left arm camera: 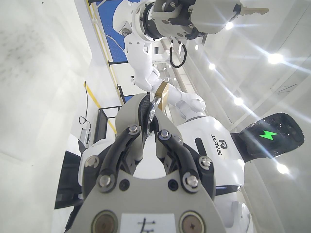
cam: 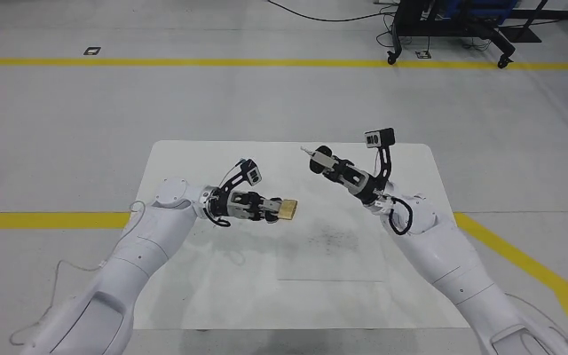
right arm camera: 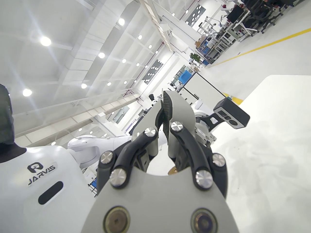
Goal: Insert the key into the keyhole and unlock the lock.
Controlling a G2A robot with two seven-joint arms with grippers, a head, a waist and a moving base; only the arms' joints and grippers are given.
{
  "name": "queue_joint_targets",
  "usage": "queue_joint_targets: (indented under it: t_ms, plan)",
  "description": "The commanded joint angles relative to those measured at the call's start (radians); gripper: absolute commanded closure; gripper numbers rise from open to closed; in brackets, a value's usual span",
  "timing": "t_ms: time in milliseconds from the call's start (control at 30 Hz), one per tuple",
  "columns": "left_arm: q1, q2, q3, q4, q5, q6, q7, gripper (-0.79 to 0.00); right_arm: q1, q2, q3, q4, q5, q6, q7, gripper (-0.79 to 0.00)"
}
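L claw & R claw both hang over your white, round-cornered table, near its middle, w/ the L arm coming in from one side and the R arm from the other. On the tabletop you've got a faint grey scuff patch, btwn the arms and nearer the robot.

L claw is pinching, not spread: its fingers are pressed onto the silver shackle of a brass-coloured, block-shaped metal padlock. Body of the padlock sticks out past the fingertips toward the R arm. It's held up in the air, and the L wrist view shows it edge-on.

R claw is likewise closed up, its pads tight together on the head end of a small, pale brass-coloured metal key. Key blade pokes out beyond the tips, pointing away from the robot and over toward the L side, not at the padlock. Key & padlock don't touch. You'll find the key farther from the robot than the padlock, near it, w/ a clear gap btwn them.
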Motion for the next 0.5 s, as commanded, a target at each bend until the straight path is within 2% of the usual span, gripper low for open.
queue_joint_targets:
  t_ms: [0,233,467]
  plan:
    - [-0.004,0.001,0.011,0.004,-0.027,0.000,0.000,0.000,0.011,-0.007,-0.014,0.012,-0.017,0.021,-0.002,0.000]
    - [-0.012,0.010,0.042,-0.001,-0.090,0.000,0.000,0.000,0.036,-0.033,-0.056,0.047,-0.016,0.042,0.010,0.000]
    - [-0.029,0.011,0.080,0.038,-0.158,0.000,0.000,0.000,0.039,-0.048,-0.069,0.055,-0.006,0.040,0.049,0.000]
